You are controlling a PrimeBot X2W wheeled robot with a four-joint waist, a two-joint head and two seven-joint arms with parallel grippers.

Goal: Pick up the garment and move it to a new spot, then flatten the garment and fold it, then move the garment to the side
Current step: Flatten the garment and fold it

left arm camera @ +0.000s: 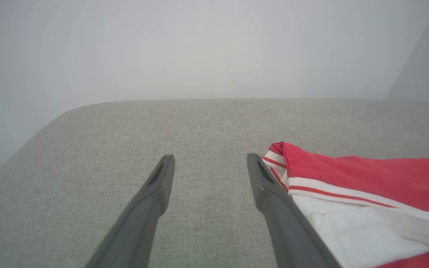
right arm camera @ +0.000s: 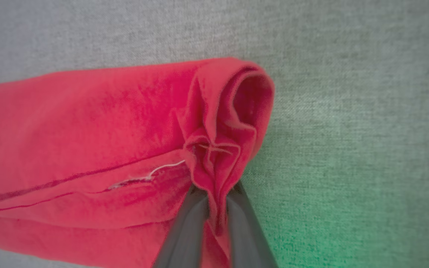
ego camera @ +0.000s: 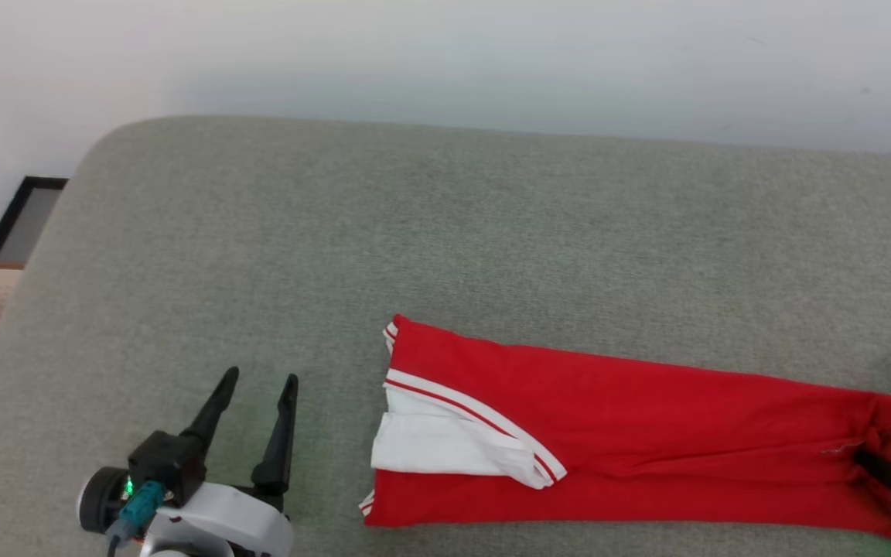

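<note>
Now seemingly at the last step: with the garment (ego camera: 646, 418) folded into a long narrow band and lying flat on the grey cushion (ego camera: 337, 232), only the move to the side left to do. At the right gripper (right arm camera: 214, 197): narrow jaws, pinching a bunched fold of red cloth right at the fingertips, at the band's end, with the rest stretching away to that gripper's left. At the left gripper (ego camera: 260, 377): spread wide, holding nothing, with the white-sleeved end near its right finger but apart from it. Next, probably: drag or lift by the pinched end, low and slow so as not to spill the fold; perhaps bring in the free gripper for the far end.
</note>
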